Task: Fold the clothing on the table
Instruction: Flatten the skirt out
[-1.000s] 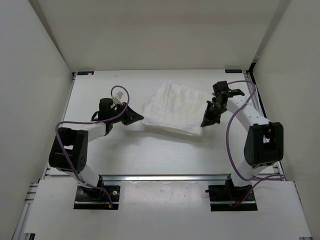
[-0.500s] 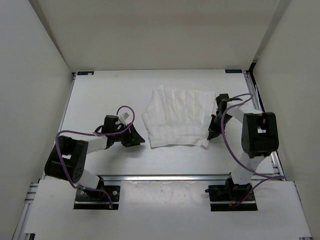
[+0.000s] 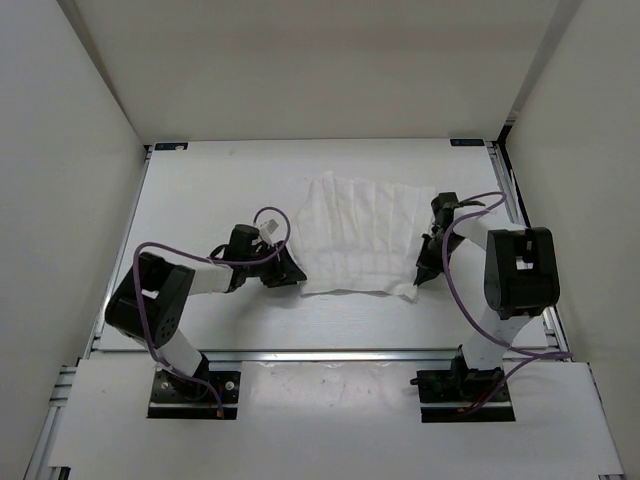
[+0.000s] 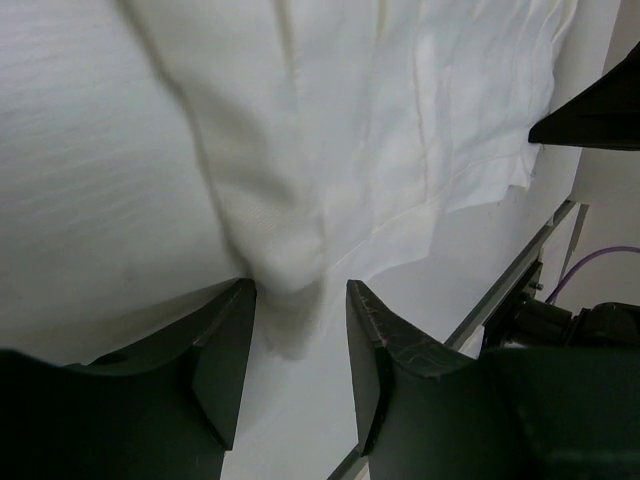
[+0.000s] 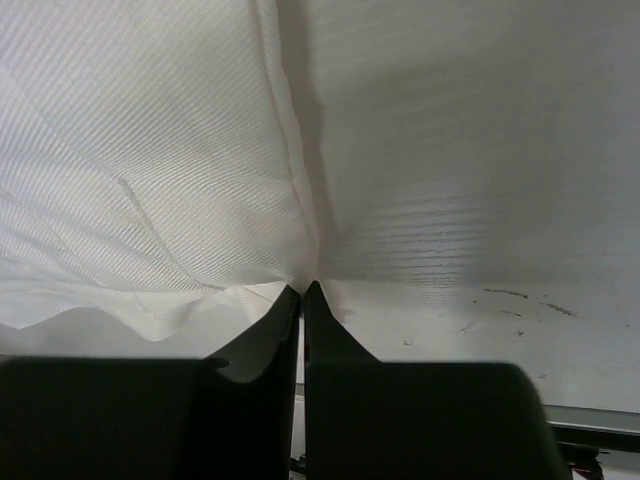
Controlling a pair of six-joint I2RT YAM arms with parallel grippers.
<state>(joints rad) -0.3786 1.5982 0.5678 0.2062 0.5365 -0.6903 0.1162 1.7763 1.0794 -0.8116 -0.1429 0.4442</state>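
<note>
The surface (image 3: 200, 190) carries the clothing (image 3: 360, 235), now pulled flat just right of the frame's centre. The left jaws are partly open and closing, and its lower-left corner lies loose between them. The right jaws stay pinched on the lower-right corner. Spreading looks done, so folding can begin.

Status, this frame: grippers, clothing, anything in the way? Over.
Left gripper open around the near-left corner of the clothing. Right gripper shut on its near-right corner. Clothing flat on the table, creased. No obstruction seen.

Top view overhead; wrist views close, low (all share clothing (image 3: 360, 235)).
</note>
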